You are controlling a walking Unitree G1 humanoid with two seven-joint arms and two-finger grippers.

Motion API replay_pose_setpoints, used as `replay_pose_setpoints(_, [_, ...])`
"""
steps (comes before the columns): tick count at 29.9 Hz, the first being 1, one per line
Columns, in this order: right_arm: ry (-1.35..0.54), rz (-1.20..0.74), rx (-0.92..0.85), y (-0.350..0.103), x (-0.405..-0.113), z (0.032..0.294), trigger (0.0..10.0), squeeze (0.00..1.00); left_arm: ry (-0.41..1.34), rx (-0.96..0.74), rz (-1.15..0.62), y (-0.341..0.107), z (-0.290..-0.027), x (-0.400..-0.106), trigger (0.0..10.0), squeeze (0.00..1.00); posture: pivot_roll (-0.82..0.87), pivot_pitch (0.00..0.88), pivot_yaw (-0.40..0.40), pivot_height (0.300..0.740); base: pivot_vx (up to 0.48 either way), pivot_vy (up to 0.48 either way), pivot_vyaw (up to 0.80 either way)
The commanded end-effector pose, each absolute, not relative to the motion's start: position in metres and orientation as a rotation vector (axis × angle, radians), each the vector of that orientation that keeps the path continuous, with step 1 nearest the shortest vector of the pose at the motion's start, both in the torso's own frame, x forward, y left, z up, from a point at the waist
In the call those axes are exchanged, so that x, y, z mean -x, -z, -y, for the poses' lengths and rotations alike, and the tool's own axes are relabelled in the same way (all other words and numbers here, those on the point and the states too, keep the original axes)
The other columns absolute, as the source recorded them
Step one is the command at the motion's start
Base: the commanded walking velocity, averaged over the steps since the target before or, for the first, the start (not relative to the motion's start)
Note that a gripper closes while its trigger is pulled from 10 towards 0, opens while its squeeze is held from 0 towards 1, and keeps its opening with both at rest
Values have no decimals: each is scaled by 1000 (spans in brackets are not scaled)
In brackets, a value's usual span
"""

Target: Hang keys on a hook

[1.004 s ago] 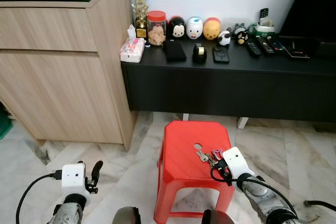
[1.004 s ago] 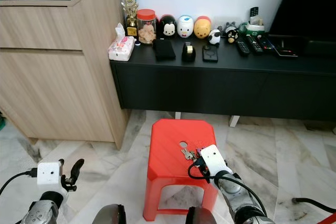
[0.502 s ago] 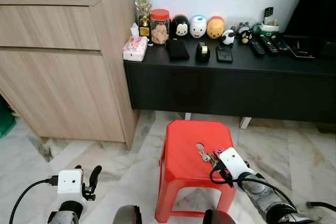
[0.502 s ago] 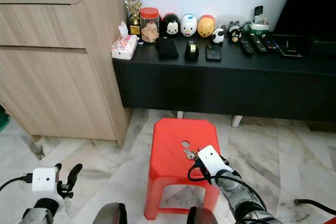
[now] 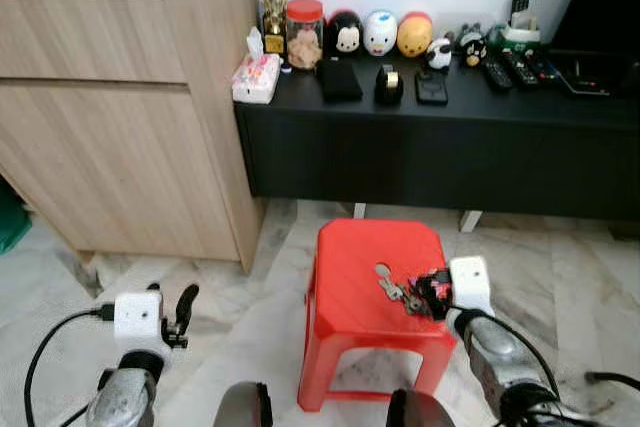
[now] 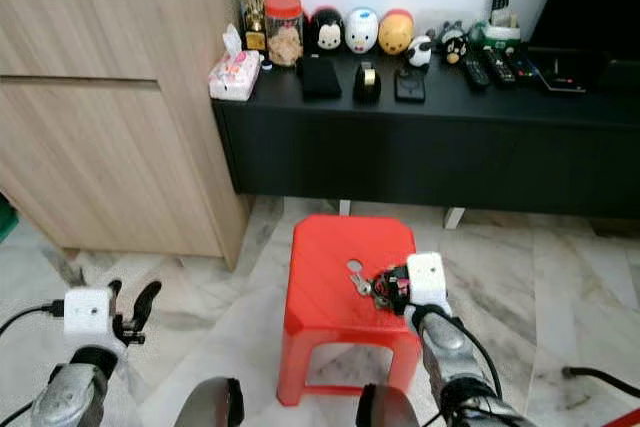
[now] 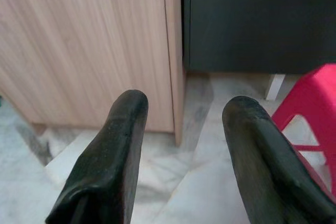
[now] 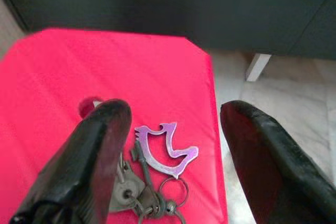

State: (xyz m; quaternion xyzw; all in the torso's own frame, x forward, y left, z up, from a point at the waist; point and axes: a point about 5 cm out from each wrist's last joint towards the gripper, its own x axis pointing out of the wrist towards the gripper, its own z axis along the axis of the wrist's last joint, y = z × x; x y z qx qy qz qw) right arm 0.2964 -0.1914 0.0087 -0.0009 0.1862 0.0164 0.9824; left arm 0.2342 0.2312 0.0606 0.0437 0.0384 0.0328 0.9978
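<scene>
Presently | right gripper [image 8: 173,145] spread wide, poised over keys [image 8: 155,174] | keys flat on red stool [image 5: 350,257], between the fingers, nearer one of them, long axis along the fingers | left gripper [image 7: 184,145] open, idle, well apart | right arm nearer.

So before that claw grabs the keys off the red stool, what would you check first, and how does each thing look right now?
1. Right claw open: ok, its fingers stand wide apart.
2. Keys between the fingers: ok, the bunch with its purple tag lies in the gap.
3. Keys resting flat on the red stool: ok.
4. Keys gripped: not ok, the fingers are not closed on them yet.
5. Left claw out of the way: ok, open, over the floor beside the wooden cabinet.
6. Hook to hang them on: cannot tell.
</scene>
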Motion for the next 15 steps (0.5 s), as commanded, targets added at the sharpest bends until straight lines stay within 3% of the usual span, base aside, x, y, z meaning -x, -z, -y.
replay_pose_setpoints(1, [-36, -355, -29, -1, -284, 190, 10000, 0, -56, -91, -76, -61, -227, -234, 10000, 0, 98, 92, -44, 611, 0, 0, 0])
replay_pose_setpoints(7, [-48, -265, -82, 17, -233, 183, 10000, 0, -71, -82, -103, -51, -228, -227, 10000, 0, 65, 54, -40, 611, 0, 0, 0])
replay_pose_setpoints(15, [-34, -191, -118, 7, -222, 187, 10000, 0, -61, -73, -112, -46, -226, -233, 10000, 0, 23, 0, -37, 611, 0, 0, 0])
